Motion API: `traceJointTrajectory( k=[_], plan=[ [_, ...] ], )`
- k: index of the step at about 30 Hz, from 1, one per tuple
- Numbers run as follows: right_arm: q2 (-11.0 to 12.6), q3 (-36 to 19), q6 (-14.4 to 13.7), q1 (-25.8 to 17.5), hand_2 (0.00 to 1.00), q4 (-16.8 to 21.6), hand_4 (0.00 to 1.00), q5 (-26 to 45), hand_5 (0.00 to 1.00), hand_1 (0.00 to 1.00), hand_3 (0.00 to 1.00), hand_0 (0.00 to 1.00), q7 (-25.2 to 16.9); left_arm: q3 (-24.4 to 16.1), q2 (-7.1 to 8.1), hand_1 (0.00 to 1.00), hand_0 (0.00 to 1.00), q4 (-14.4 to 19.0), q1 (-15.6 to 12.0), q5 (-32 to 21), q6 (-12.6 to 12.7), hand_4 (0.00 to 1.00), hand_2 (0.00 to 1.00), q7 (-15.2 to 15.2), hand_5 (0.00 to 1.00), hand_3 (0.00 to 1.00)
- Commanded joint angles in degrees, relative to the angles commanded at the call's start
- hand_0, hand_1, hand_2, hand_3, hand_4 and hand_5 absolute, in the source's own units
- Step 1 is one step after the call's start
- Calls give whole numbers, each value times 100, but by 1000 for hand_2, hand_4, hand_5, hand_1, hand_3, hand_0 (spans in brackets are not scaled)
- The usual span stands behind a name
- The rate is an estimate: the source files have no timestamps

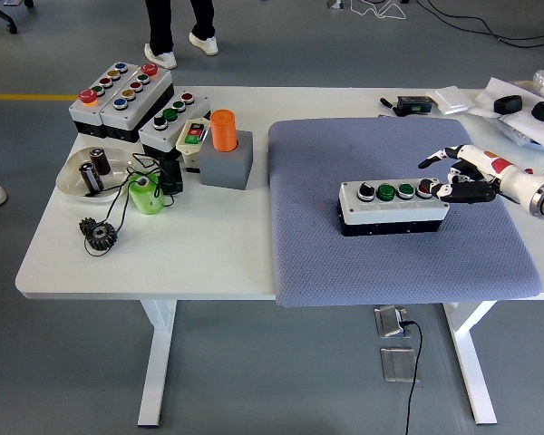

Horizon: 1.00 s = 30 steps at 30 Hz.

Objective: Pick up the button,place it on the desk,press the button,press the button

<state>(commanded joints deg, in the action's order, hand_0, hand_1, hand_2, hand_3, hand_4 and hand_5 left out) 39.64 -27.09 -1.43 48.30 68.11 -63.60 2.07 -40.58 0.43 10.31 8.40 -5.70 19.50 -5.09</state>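
Mat (308,263) covers the table's (163,263) right half. Button box (393,207) sits on the mat, at about its middle. Right hand (462,179) at the box's right end, fingertips (438,190) at the rightmost button. Toward the table's left edge: dish (77,184); behind it, at the far left corner, three more control boxes (136,104). Block with cylinder (225,154) just left of the mat.

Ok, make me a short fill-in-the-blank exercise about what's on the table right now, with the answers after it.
1. The white four-button control box sits on a blue-grey ____.
2. The right hand is at the box's ____ button.
3. The orange cylinder stands in a ____ block.
4. The black gear lies near the table's ____ edge.

Answers: mat; red; grey; left
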Motion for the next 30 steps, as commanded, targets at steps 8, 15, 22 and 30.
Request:
traceJointTrajectory(
  k=[8, 15, 22, 30],
  plan=[
    [-19, -1, 66, -3, 116, -91, 630, -62, 488, 2, 740, 143, 82, -4, 2, 701, 655, 0, 14, -19, 1, 317, 724, -9, 956, 494],
    [-34, -31, 87, -4, 113, -128, 624, -80, 518, 2, 741, 141, 131, -25, 2, 701, 654, 0, 29, -4, 3, 316, 724, -1, 957, 494],
    [-29, 2, 95, -3, 109, -100, 622, -68, 530, 2, 739, 140, 152, -1, 7, 700, 654, 0, 37, -20, -5, 316, 723, -6, 958, 493],
    [-71, 102, 128, 15, 107, -169, 621, -85, 541, 2, 739, 139, 207, 2, 9, 701, 654, 0, 55, -35, -7, 316, 723, -11, 959, 493]
  ],
)
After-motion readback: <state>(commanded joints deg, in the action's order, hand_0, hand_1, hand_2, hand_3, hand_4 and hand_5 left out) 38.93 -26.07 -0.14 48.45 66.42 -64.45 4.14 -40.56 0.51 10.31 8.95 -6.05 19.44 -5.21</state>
